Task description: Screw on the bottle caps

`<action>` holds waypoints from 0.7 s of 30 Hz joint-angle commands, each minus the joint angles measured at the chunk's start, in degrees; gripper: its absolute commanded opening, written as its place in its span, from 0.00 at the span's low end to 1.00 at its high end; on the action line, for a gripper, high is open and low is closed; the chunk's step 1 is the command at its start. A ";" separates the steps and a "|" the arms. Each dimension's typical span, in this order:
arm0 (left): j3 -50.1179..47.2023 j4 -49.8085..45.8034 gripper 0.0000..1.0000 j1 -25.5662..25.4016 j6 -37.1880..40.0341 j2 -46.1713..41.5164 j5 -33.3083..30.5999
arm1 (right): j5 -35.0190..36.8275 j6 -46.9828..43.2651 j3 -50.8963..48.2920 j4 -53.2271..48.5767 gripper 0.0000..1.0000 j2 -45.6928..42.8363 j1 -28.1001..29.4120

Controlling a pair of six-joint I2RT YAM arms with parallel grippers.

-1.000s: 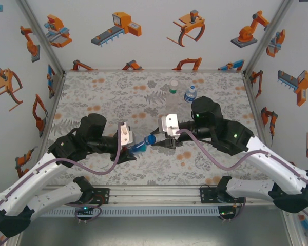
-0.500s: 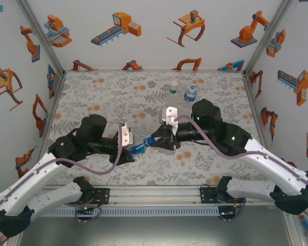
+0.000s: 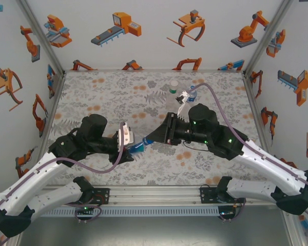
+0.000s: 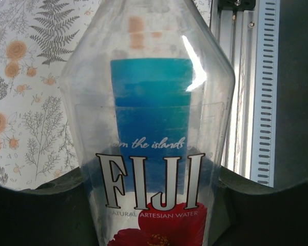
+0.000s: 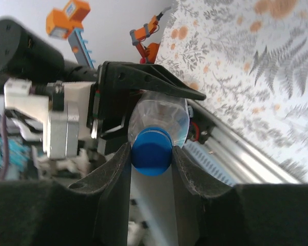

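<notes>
Blue round plastic cap (image 5: 151, 148), pinched by the right tool (image 5: 152, 155), sits on the clear Fiji bottle (image 4: 149, 128) the left tool (image 3: 129, 148) clamps; any tilt risks cross-threading.

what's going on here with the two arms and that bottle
The left gripper is shut on a clear Fiji bottle, holding it sideways. The right gripper is closed on the blue cap at the bottle's mouth, apparently to screw it on. A green-labelled bottle stands near the far edge of the table.
</notes>
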 commanded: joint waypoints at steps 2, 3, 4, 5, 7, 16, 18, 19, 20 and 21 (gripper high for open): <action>0.93 4.78 0.00 -0.50 0.92 0.40 3.06 | 6.21 13.27 1.78 -6.97 0.05 1.18 1.13; 0.98 4.82 0.00 -0.50 0.97 0.51 2.90 | 5.97 12.81 2.53 -7.57 0.07 1.64 1.21; 1.06 4.74 0.00 -0.50 0.95 0.65 2.72 | 5.85 12.22 3.24 -8.01 0.09 2.13 1.32; 1.15 4.73 0.00 -0.50 0.92 0.86 2.78 | 5.70 11.69 3.63 -8.08 0.11 2.45 1.41; 1.33 4.68 0.00 -0.56 0.97 1.01 2.91 | 5.82 10.63 4.14 -8.33 0.16 2.61 1.42; 0.81 4.15 0.00 -0.50 0.97 0.56 3.04 | 10.63 -13.29 12.19 -10.90 0.59 1.05 1.36; 0.81 3.97 0.00 -0.50 0.93 0.42 2.96 | 11.30 -21.25 13.75 -10.71 0.64 0.83 1.36; 0.67 3.96 0.00 -0.50 1.01 0.47 2.91 | 11.34 -25.52 14.04 -10.07 0.65 0.62 1.25; 0.52 4.00 0.00 -0.50 1.17 0.55 3.03 | 10.80 -29.71 13.90 -8.93 0.65 0.28 1.23; 0.46 3.96 0.00 -0.50 1.27 0.52 3.18 | 10.08 -33.06 13.61 -7.84 0.65 0.01 1.24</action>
